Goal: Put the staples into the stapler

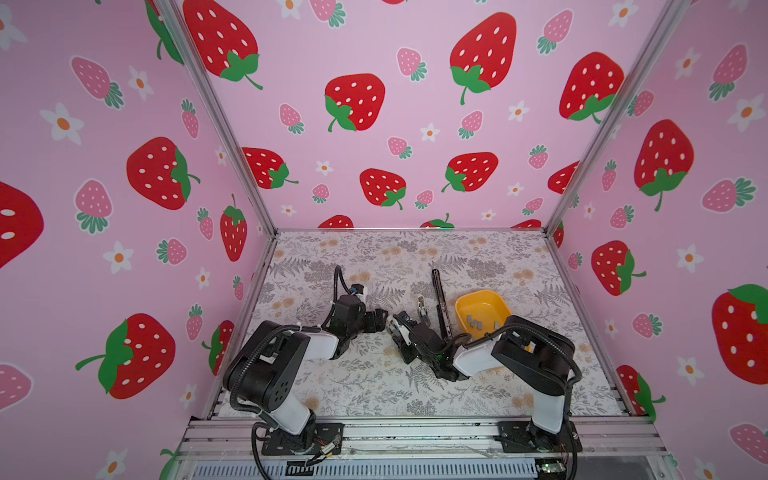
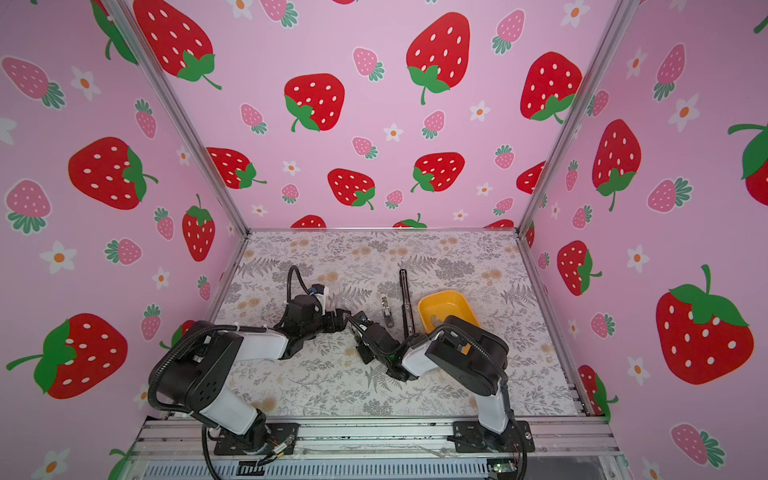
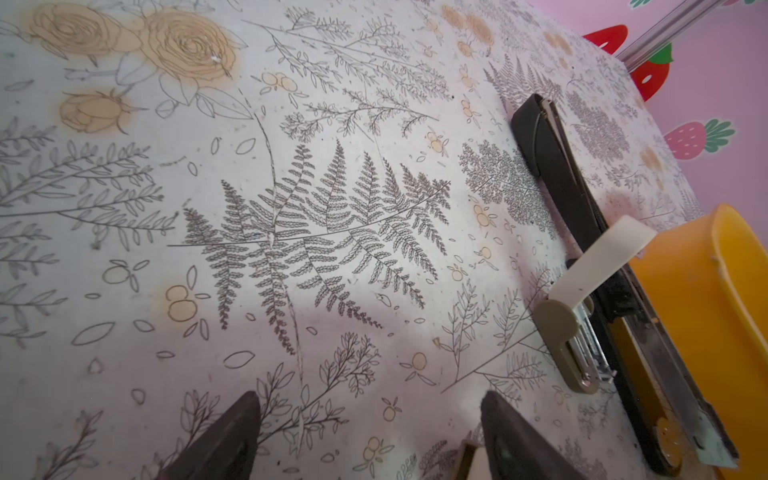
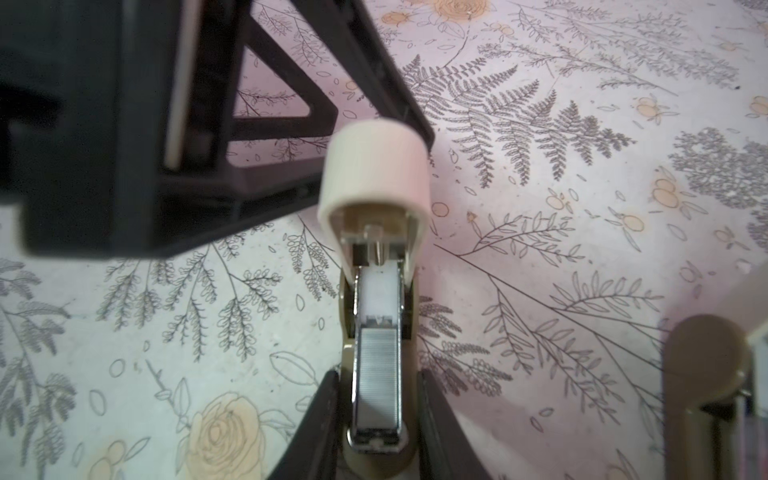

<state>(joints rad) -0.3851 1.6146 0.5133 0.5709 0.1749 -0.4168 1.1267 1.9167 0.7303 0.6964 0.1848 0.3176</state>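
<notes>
Right gripper [image 4: 378, 376] is shown clamped on the base of an opened stapler [image 4: 374, 166], its lid raised. A strip of staples [image 4: 377, 361] is seated in the magazine. Left gripper [image 3: 370, 395] is held near the lid, jaws apart and empty. Beyond, a second stapler [image 1: 422, 308], a long black stapler [image 1: 440, 303] and a yellow tray [image 1: 484, 300] containing further staples are seen on the table [image 1: 374, 257].

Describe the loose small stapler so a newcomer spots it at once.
Find the yellow tray right of centre; a long black stapler lies along its left side. Just left of that lies the small stapler, whitish lid flipped up, free on the table, unlike its twin in the right gripper.
</notes>
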